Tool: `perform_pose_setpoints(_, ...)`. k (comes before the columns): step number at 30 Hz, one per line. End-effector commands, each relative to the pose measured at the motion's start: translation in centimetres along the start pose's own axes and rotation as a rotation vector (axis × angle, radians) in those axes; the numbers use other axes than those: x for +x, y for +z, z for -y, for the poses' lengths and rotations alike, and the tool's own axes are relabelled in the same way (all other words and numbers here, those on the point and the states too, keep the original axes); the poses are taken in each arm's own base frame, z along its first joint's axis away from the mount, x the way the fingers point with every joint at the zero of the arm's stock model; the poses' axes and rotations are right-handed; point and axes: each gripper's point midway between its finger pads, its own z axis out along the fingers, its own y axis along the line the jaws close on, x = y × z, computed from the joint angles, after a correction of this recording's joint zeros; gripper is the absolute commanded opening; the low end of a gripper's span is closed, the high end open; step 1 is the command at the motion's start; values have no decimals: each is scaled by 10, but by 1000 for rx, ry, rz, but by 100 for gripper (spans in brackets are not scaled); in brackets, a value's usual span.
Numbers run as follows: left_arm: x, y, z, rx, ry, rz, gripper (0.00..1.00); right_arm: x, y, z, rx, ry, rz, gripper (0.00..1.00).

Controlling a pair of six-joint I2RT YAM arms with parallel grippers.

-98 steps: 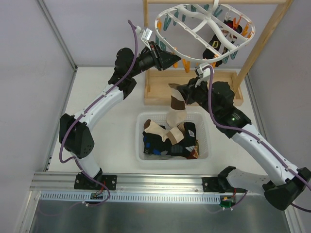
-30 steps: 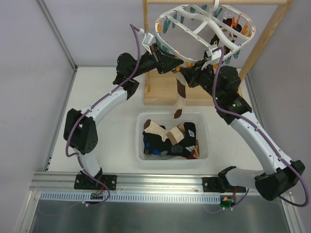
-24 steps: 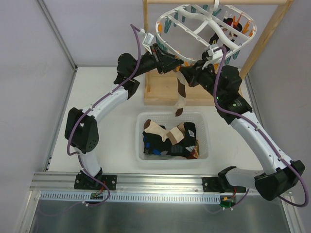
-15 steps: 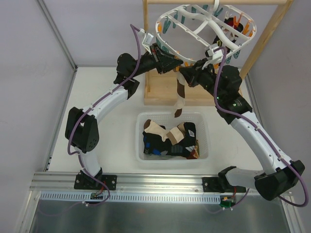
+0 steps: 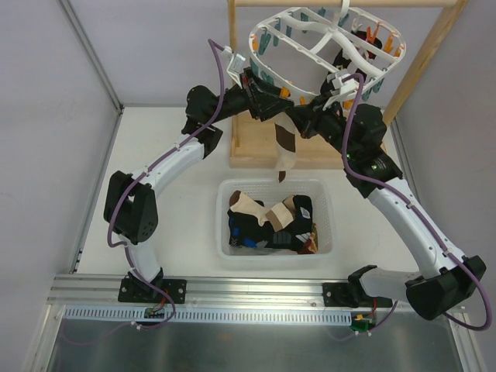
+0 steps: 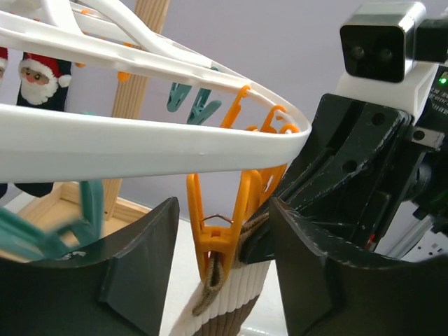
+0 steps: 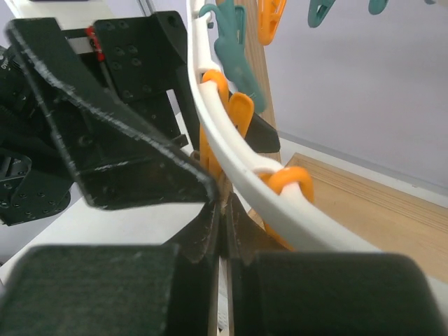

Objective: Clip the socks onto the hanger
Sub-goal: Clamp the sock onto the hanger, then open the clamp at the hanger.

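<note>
The white oval hanger [image 5: 325, 35] hangs from the wooden frame, rimmed with orange and teal pegs. A tan, brown and white banded sock [image 5: 286, 147] dangles below its near rim. My right gripper [image 5: 301, 116] is shut on the sock's cuff [image 7: 223, 301], right under the rim [image 7: 234, 157]. In the left wrist view an orange peg [image 6: 220, 234] bites the cuff [image 6: 234, 297]. My left gripper [image 6: 224, 269] is open, one finger on each side of that peg without touching it. In the top view the left gripper [image 5: 277, 105] meets the right one.
A white basket [image 5: 221, 225] with several more socks [image 5: 271, 217] stands below, in front of the wooden frame's base [image 5: 252, 147]. A slanted wooden post [image 5: 422, 62] rises at the right. Dark socks, one with a Santa [image 6: 35, 77], hang on the hanger's far side.
My right gripper has carried the banded sock up a little to the hanger's near rim. In the last second the dangling sock rose slightly; both grippers stay at the rim.
</note>
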Motion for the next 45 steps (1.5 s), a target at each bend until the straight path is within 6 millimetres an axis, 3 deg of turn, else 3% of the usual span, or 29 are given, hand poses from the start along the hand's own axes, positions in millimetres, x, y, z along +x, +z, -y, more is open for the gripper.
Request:
perform_pose_setpoints(1, -17, -5, 20, 70, 75, 23, 61, -35, -1, -9, -34, -11, 105, 1)
perform_pose_setpoints(6, -21, -12, 22, 52, 81, 33, 80, -36, -1, -9, -37, -10, 108, 1)
perform_pose_setpoints(15, -33, -36, 27, -7, 52, 67, 99, -32, -10, -2, 3, -16, 78, 1)
perform_pose_setpoints(20, -36, -51, 29, -45, 58, 81, 99, -29, -19, 1, 26, -14, 56, 1)
perform_pose_setpoints(27, -47, -63, 10, -151, 16, 115, 98, -31, -33, 8, 76, -25, 46, 1)
perform_pose_setpoints(37, -55, -46, 15, -75, -24, 95, 86, -25, -44, 11, 95, -24, 17, 1)
perform_pose_setpoints(42, -49, -30, 30, -29, -12, 75, 85, -25, -44, 10, 90, -28, 16, 1)
perform_pose_setpoints(45, -49, -23, 24, -66, -4, 82, 84, -27, -45, 9, 89, -26, 21, 1)
